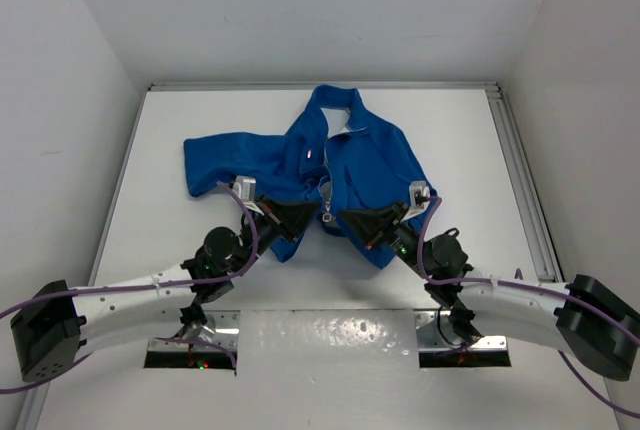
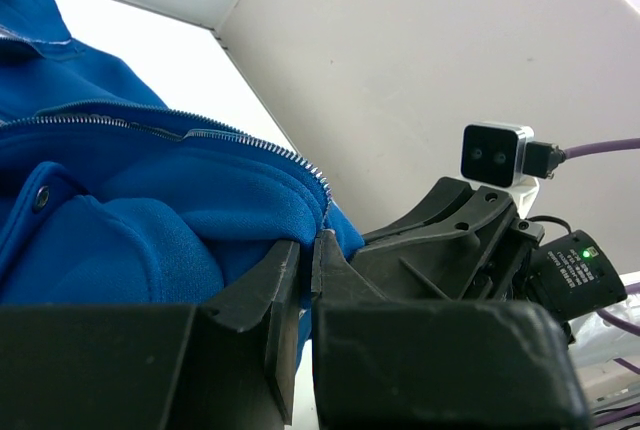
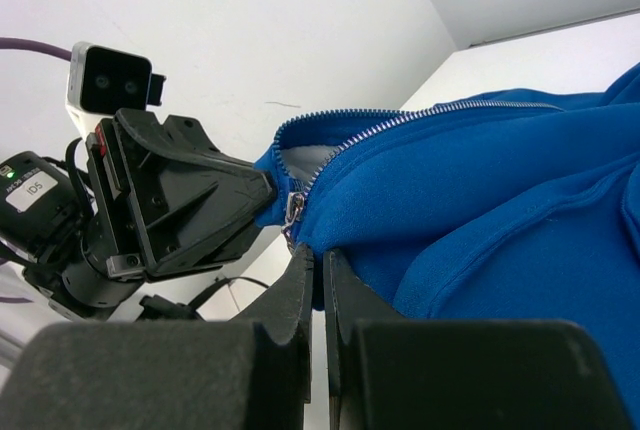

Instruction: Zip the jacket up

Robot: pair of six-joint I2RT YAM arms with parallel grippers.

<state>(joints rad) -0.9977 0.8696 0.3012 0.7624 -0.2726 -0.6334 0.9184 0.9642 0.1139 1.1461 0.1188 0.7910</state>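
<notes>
Top view: royal-blue fleece jacket (image 1: 375, 165) flat on white counter (image 1: 180, 250), centre toward 12 o'clock. Collar (image 1: 335, 102) at 12, one sleeve (image 1: 225, 160) out to 9. Silver zipper (image 1: 327, 178) runs roughly 12 to 6 down the front. Whitish lining shows just below collar.

Both arms reach in from 6 and meet at the bottom hem. Left tool (image 1: 310, 214) at 9 o'clock of zipper's lower end, right tool (image 1: 345, 216) at 3 o'clock of it, tips near each other w/ the zipper end between.

L wrist cam: left tool clenched on jacket hem, blue fleece pinched between the fingers (image 2: 285, 270). Zipper teeth pass at 11 o'clock above them.

R wrist cam: right tool clenched on jacket hem too, fabric in the narrow gap. Slider (image 3: 292, 212) hangs just above fingertips (image 3: 300, 275) at 11 o'clock, beside left tool's tip.
</notes>
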